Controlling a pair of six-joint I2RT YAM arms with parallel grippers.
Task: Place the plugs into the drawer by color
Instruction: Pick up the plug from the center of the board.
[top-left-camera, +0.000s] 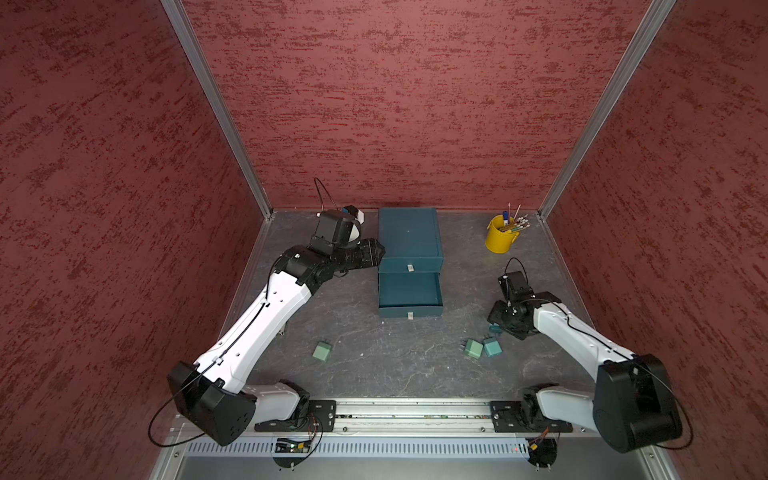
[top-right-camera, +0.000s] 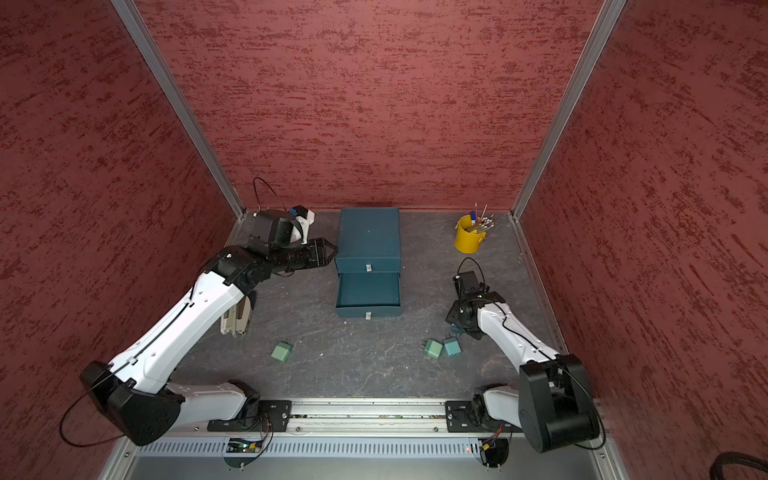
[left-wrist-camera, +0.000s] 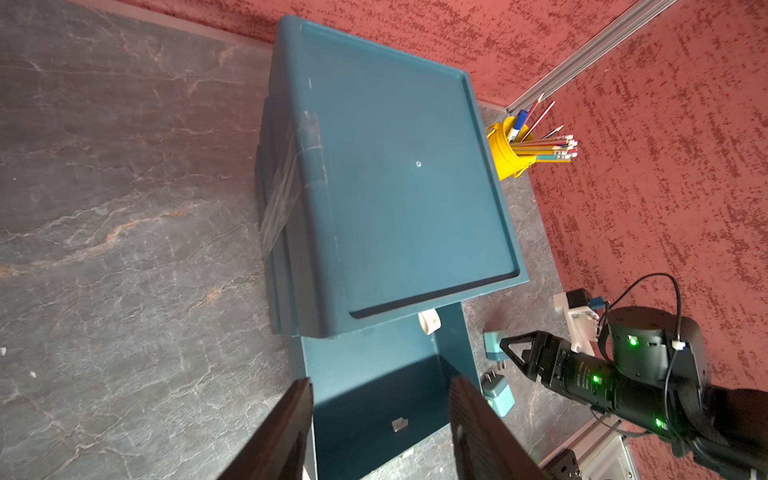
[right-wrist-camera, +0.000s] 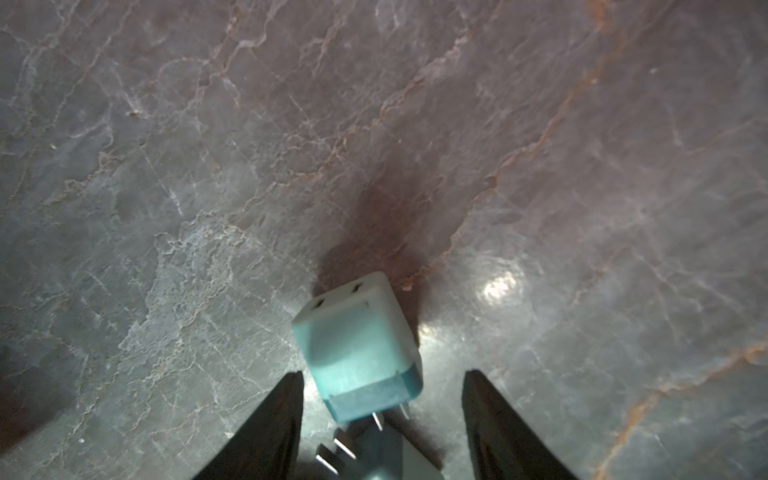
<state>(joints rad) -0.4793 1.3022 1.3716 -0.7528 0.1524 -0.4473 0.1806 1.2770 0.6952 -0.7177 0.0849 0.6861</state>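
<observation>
Dark teal plastic, the drawer chest has one drawer pulled out, empty. We count four rounded-cube plugs on the veined stone tabletop: two sage green plugs, two teal plugs. The left gripper and right gripper both gape empty, the right just at one teal.

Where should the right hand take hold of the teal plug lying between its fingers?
Take the teal plug across its two flat side faces, mid-body, with the right hand coming straight down from above. It lies flat on the table, prongs pointing back toward the wrist, and the open fingers straddle it. Stay clear of the prong end, where a second plug lies close.
</observation>
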